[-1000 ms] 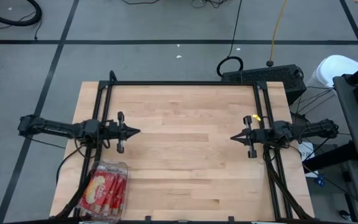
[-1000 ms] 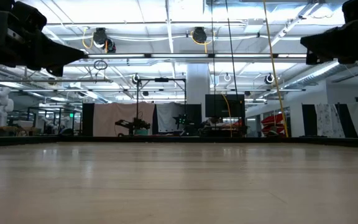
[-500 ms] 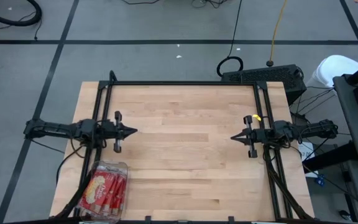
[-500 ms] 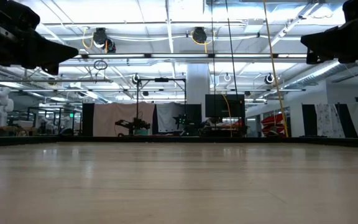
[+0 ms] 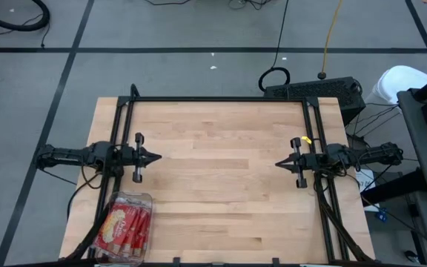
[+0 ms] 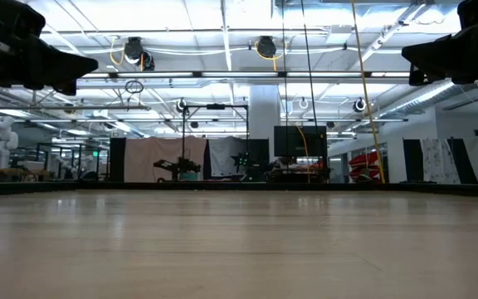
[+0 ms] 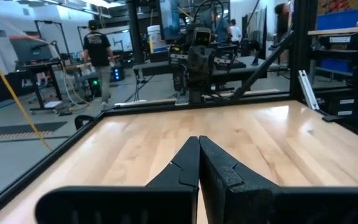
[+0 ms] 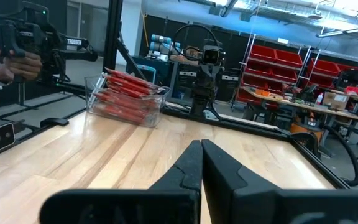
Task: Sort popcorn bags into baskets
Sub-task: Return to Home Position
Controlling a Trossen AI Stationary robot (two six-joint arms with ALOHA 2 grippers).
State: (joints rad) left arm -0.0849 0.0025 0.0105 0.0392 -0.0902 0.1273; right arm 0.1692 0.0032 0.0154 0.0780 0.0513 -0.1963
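A see-through plastic basket (image 5: pixel 128 222) stands on the wooden table at its near left corner, filled with red popcorn bags (image 5: pixel 130 226); the right wrist view shows the basket (image 8: pixel 128 96) with the bags (image 8: pixel 129 87) stacked above its rim. My left gripper (image 5: pixel 159 157) is shut, empty, held level above the table's left edge, pointing right; its tips (image 7: pixel 199 140) meet. My right gripper (image 5: pixel 276 164) is shut, empty, level above the right edge, pointing left (image 8: pixel 201 144).
A black metal frame (image 5: pixel 213 99) runs around the table. The wooden top (image 5: pixel 221 185) between the two grippers is bare. A person's hand (image 8: pixel 8 65) shows at the side in the right wrist view, off the table.
My left gripper has drawn back toward the table's left edge, staying shut and level. The right arm has kept still.
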